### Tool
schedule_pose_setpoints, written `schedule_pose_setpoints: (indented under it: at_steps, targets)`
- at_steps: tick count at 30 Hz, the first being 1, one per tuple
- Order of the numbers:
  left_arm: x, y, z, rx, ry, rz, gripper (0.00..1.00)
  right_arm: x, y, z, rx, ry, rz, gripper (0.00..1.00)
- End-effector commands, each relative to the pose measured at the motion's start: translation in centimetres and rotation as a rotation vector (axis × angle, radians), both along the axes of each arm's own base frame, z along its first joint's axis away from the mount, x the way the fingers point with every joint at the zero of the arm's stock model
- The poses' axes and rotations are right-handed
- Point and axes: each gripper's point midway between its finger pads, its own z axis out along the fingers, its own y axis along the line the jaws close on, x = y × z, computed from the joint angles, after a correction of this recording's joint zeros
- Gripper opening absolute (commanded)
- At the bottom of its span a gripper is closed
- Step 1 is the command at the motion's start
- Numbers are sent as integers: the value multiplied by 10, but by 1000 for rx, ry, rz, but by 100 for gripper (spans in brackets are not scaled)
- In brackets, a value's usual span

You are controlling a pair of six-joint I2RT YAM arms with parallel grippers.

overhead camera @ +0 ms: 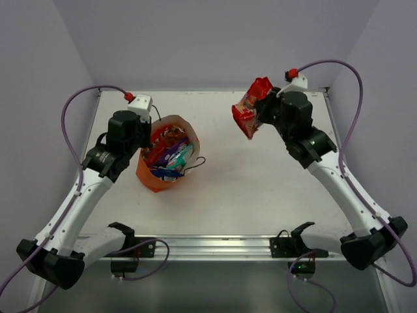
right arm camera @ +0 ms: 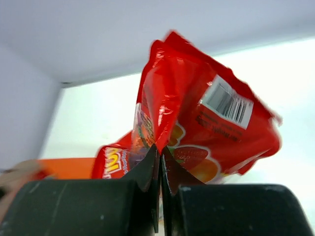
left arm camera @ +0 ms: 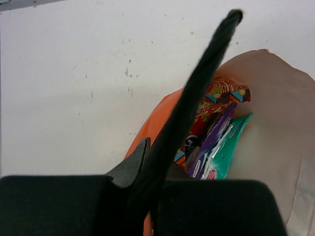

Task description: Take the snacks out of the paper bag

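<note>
Right fingers (right arm camera: 147, 169) clamped on red glossy snack packet (right arm camera: 206, 123), held above white counter (overhead camera: 260, 189), well right of orange paper bag (overhead camera: 148, 177). Left fingers (left arm camera: 197, 98) together, apparently pinching its rim; remaining packets (overhead camera: 168, 153) inside. I judge the set-down spot lies straight below.

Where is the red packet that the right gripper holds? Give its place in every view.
Top external: red packet, upper right.
Left wrist: not in it.
Right wrist: red packet at centre, pinched by the right gripper.
Shared landmark: the white table.
</note>
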Motion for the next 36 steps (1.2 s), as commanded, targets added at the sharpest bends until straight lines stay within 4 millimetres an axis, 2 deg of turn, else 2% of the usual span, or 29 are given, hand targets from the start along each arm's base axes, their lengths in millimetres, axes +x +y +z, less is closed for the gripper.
schedule_pose_setpoints:
  at_steps: [1,2,3,4,6,7,8,10,11,12,13,14,15,16,17,18,19,20,21,22,23,25,26,27,29,31,32,34,36]
  targets:
    - [16,-8,51,-25,-169,-37,0,39,-18,-47,3,76,-40,0]
    - [17,-11,55,-16,-182,-62,0,52,-16,-71,-14,121,-34,0]
    - [18,-12,55,-9,-185,-71,0,65,-27,-84,-23,143,-58,0]
    - [18,-13,56,-6,-188,-81,0,82,-25,-112,-48,188,-65,0]
    - [18,-18,57,8,-194,-123,0,101,-35,-139,-63,242,-92,0]
    - [18,-20,57,11,-195,-136,0,110,-34,-144,-64,248,-91,0]
    - [17,-22,58,8,-196,-151,0,121,-35,-170,-77,303,-91,0]
    - [16,-23,59,38,-208,-178,0,132,-34,-176,-105,318,-84,0]
    - [15,-24,61,45,-213,-196,0,135,-32,-187,-131,346,-72,5]
    - [13,-24,63,49,-222,-204,0,134,-25,-181,-135,346,-31,24]
    - [12,-24,64,62,-229,-213,0,130,-21,-169,-155,341,14,36]
    - [12,-24,66,64,-236,-221,0,124,-11,-161,-163,324,57,52]
    - [11,-24,68,67,-244,-225,0,111,-3,-141,-177,285,117,77]
    - [11,-25,69,69,-249,-229,0,101,8,-125,-178,254,174,82]
    - [10,-26,70,71,-254,-243,0,84,27,-112,-193,223,240,85]
    - [9,-28,73,67,-261,-253,0,65,32,-87,-206,168,271,87]
    - [9,-29,76,64,-269,-257,0,53,37,-77,-215,143,273,87]
    - [10,-29,79,64,-277,-257,0,31,60,-66,-212,113,335,87]
    - [11,-29,78,65,-277,-258,0,11,66,-47,-164,88,357,87]
    - [11,-29,79,67,-281,-259,0,-4,76,-37,-135,79,386,86]
    - [12,-28,80,72,-287,-254,0,-30,101,-29,-108,67,472,83]
    - [17,-25,80,83,-287,-230,0,-57,124,-12,-30,64,535,80]
    - [21,-19,81,92,-293,-189,0,-80,145,-9,-11,75,605,78]
    - [24,-16,83,96,-298,-163,0,-88,155,-3,29,91,630,77]
    - [31,-8,88,104,-315,-106,0,-107,181,-9,49,127,704,75]
    - [36,-2,94,116,-335,-61,0,-110,196,-10,68,150,725,73]
    - [39,5,96,128,-340,-18,0,-108,207,-25,57,188,731,73]
    - [46,12,103,146,-355,30,0,-108,221,-39,88,233,757,66]
    - [49,15,110,150,-373,50,0,-106,236,-62,123,282,775,62]
